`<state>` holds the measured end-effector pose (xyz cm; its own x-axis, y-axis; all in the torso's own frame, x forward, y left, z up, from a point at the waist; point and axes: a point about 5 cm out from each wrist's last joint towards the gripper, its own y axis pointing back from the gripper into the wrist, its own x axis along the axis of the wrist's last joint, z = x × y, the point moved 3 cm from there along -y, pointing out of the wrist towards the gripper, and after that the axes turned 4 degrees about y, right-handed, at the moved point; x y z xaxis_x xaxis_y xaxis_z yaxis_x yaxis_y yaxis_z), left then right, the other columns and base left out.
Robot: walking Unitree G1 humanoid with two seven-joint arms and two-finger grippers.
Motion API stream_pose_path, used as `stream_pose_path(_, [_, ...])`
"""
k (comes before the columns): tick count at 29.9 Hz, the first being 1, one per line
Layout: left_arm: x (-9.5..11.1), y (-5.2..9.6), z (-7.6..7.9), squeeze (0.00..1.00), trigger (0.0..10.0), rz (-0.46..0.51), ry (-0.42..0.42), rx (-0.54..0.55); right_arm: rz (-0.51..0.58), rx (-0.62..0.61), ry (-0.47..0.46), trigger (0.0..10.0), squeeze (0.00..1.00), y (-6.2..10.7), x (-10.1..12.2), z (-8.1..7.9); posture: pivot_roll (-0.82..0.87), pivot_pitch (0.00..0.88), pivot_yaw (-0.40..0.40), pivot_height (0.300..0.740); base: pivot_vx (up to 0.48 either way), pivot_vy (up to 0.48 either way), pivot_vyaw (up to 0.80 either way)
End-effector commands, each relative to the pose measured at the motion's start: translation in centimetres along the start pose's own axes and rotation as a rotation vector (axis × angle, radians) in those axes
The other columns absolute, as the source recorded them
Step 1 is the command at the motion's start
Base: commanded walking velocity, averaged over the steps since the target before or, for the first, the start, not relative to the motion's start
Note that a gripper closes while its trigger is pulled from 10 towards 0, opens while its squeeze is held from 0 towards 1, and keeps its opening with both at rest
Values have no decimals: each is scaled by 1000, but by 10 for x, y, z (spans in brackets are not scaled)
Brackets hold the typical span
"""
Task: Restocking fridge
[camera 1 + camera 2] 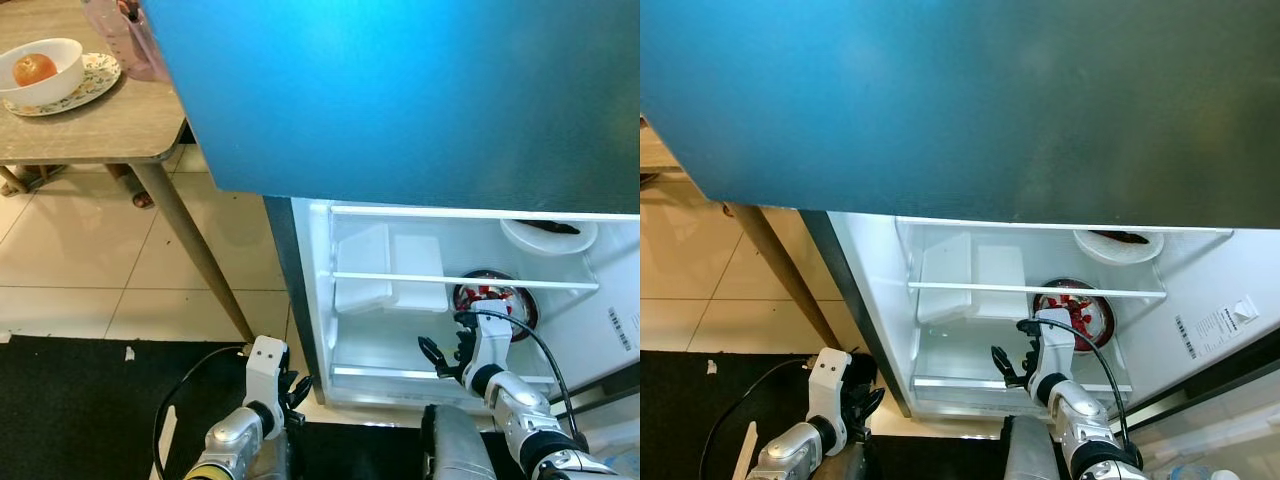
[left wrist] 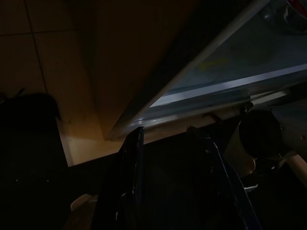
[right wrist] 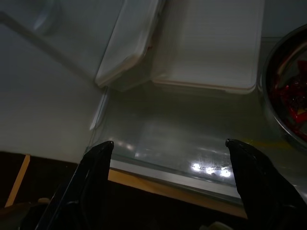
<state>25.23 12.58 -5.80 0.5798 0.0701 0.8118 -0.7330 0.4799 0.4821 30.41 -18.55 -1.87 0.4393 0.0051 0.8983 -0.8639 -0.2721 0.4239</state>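
The fridge stands open under its blue door (image 1: 400,100). Inside it, two white lidded containers (image 1: 365,268) lie at the back of the lower glass shelf (image 3: 158,139). A metal bowl of red food (image 1: 497,296) sits to their right. My right gripper (image 1: 445,352) hovers at that shelf's front edge, open, with nothing between its fingers (image 3: 98,158). My left gripper (image 1: 296,386) hangs low by the fridge's left front corner, its fingers (image 2: 132,153) slightly apart and empty. On the wooden table (image 1: 90,130) to the left, an orange-red fruit (image 1: 34,69) rests in a white bowl (image 1: 62,48).
A white bowl (image 1: 548,236) with something dark sits on the upper fridge shelf. The fruit bowl stands on a patterned plate (image 1: 100,74) beside a pink jug (image 1: 128,40). A slanted table leg (image 1: 190,250) and a black floor mat (image 1: 80,400) lie to my left.
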Motion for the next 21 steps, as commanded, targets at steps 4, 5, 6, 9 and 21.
stream_pose_path(4, [-18, 9, -5, 0, 10000, -62, 7, 24, -39, 6, -32, 10000, 0, 5, -14, 0, 32, 112, 28, 644, 0, 0, 0])
stream_pose_path(5, [-20, 10, -6, 0, 10000, -69, 11, 30, -40, 6, -34, 10000, 0, 6, -15, 0, 32, 112, 28, 649, 0, 0, 0])
stream_pose_path(6, [-20, 10, -6, 0, 10000, -69, 11, 30, -40, 6, -34, 10000, 0, 6, -15, 0, 32, 112, 28, 649, 0, 0, 0])
stream_pose_path(9, [-25, 13, -10, 0, 10000, -85, 24, 53, -47, 3, -43, 10000, 0, 7, -18, 0, 30, 109, 30, 664, 0, 0, 0])
stream_pose_path(21, [-41, 27, -22, 0, 10000, -131, 67, 118, -114, -30, -79, 10000, 0, 19, -42, 4, 30, 110, 30, 704, 0, 0, 0])
